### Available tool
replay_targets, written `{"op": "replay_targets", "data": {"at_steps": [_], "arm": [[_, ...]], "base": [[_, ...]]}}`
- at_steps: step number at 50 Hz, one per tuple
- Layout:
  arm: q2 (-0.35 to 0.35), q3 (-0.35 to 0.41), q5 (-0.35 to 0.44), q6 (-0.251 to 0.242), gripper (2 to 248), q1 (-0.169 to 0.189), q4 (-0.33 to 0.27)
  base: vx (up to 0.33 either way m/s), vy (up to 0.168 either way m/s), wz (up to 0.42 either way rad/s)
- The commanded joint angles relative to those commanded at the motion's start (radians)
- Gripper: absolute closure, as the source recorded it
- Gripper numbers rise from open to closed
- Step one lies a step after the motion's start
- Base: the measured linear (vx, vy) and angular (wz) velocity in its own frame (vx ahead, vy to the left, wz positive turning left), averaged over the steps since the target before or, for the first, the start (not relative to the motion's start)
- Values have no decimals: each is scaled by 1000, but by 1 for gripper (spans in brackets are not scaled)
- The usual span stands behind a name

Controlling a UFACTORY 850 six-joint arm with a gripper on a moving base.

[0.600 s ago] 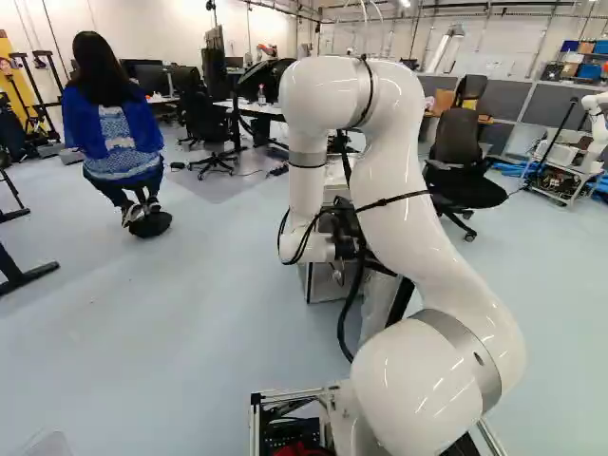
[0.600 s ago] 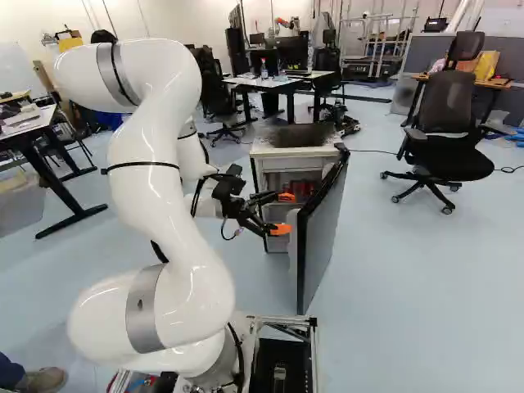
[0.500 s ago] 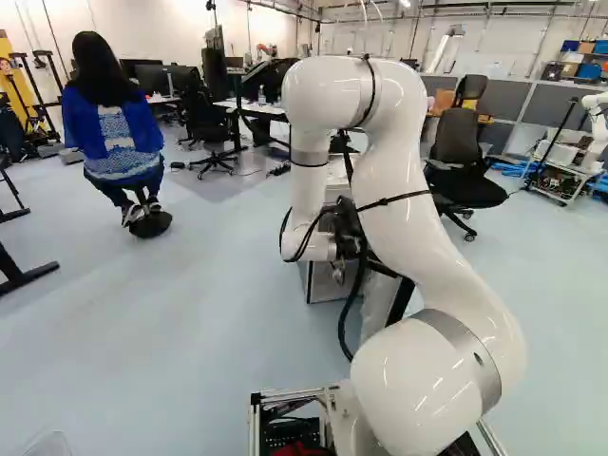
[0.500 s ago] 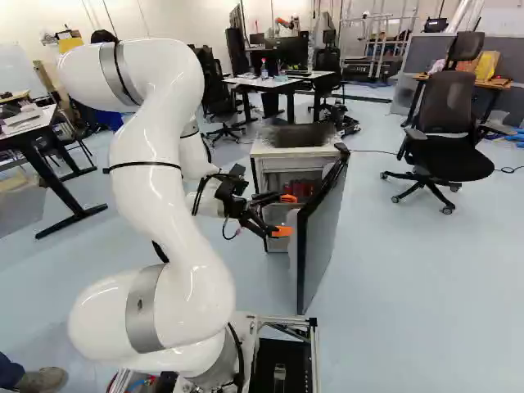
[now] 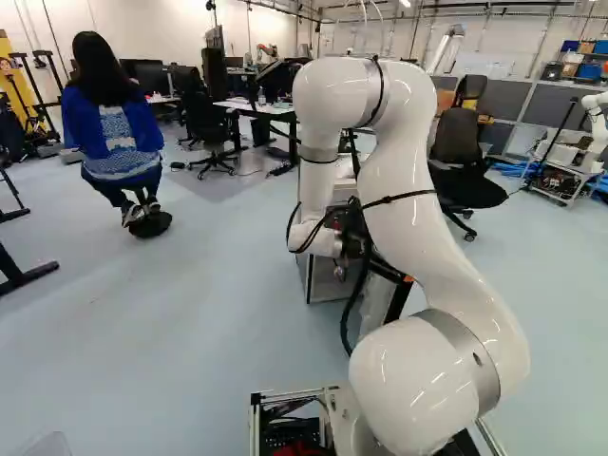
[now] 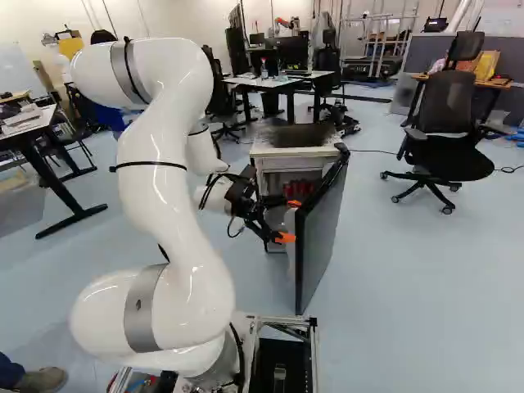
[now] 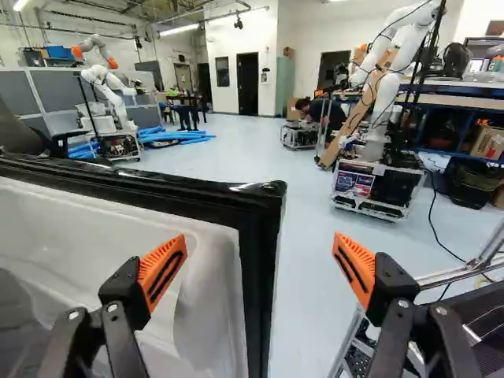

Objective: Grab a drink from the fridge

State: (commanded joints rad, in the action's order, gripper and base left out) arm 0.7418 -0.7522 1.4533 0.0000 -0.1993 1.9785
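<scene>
The white arm (image 5: pixel 407 214) arches up, partly hiding the fridge (image 5: pixel 323 283), with a black chair (image 5: pixel 469 187) beyond at right.

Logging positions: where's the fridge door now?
The fridge door stands open, right of the fridge in the right base view, its edge between the fingers of the gripper in the wrist view.

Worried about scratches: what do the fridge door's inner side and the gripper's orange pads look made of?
Door's inner side: probably moulded plastic, smooth, slightly glossy, from its rounded contours and sheen. Orange pads: matte, ridged and slotted; rubber or flexible plastic, can't tell which.
</scene>
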Motion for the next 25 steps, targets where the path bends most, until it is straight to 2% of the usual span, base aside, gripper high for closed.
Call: {"op": "replay_targets", "data": {"at_steps": [25], "arm": [[3, -40, 0, 0, 3, 72, 0]], "base": [[0, 0, 0]]}}
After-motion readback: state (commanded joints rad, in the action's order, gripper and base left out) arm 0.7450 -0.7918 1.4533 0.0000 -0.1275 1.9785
